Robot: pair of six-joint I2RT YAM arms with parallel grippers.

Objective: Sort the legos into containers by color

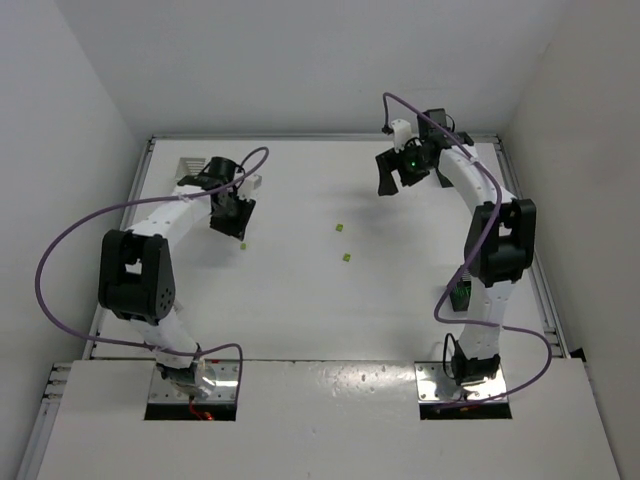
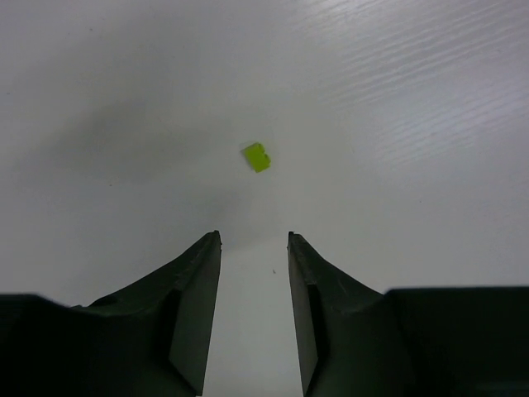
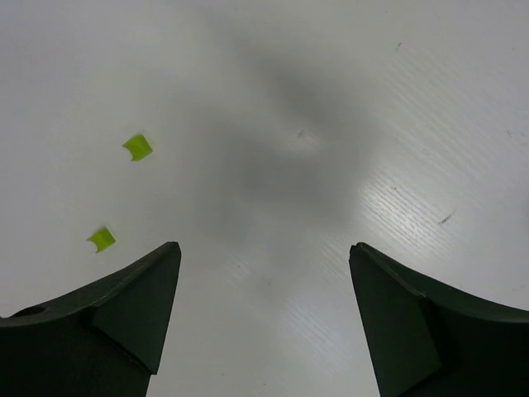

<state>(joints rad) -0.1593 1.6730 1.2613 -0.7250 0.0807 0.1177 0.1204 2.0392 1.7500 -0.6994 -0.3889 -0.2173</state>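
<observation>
Over the far left of the white surface, I am watching my left tool pointing down, its two dark jaws standing partly apart. Only bare surface is showing in the narrow gap between them, so it is gripping nothing. One small yellow-green brick is lying just ahead of the fingertips, in line with the gap but apart from both jaws. From the overhead camera, that brick is sitting just beside the tip of the left tool, on the side toward the middle of the surface. Behind the left arm, near the far left corner, a white slatted basket is peeking out, partly hidden by the wrist.

At the far right, my right tool is hovering with its jaws spread wide and released, nothing touching either one. Through its wrist camera I am seeing two more loose bricks lying off to the left. The nearer brick is sitting just outside the left jaw, and the farther brick is lying a little beyond it. Overhead, this pair is resting near the middle of the surface, between the two arms and well apart from the first brick.
</observation>
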